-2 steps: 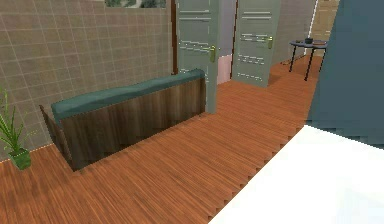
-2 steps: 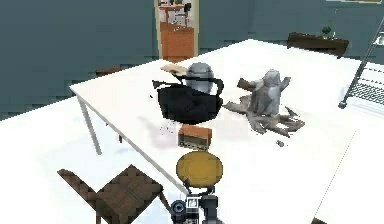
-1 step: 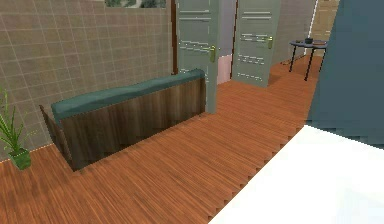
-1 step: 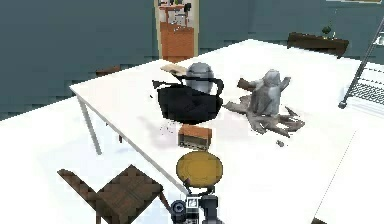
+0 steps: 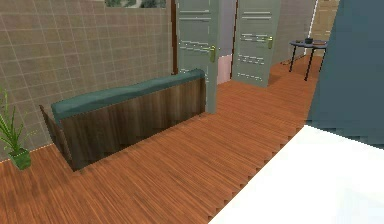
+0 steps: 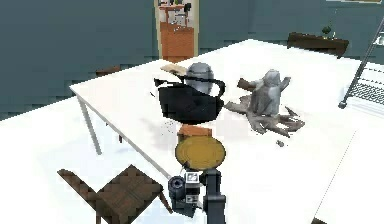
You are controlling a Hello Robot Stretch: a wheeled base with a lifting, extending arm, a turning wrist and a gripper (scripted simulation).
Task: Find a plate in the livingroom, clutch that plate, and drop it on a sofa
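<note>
A round yellow-brown plate lies at the near edge of a white table in the arm side view. Just below it, my arm rises from the bottom edge, ending in the gripper. With the plate right at the gripper's far end, I cannot tell whether it holds anything. In the forward view, a low piece of furniture with a teal top and dark wooden side stands on the wood floor against a tiled wall; it may be a sofa seen from behind.
On the table stand a black pot, a grey kettle and a grey statue. A wooden chair sits below the table edge. Ahead are teal doors, a small dark table and a potted plant.
</note>
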